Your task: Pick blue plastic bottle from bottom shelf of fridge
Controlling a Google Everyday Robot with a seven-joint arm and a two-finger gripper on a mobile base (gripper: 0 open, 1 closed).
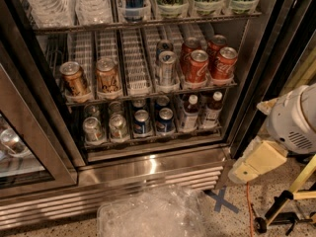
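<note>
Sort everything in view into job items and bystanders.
Job: blue plastic bottle, or its twin beside it; bottom shelf; fridge; end effector, low right, outside the fridge.
Bystanders: red cans; gold cans; blue cans; crumpled plastic on floor; blue tape cross.

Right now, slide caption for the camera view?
Gripper hangs low, right of open fridge; two bottles stand on bottom shelf.
</note>
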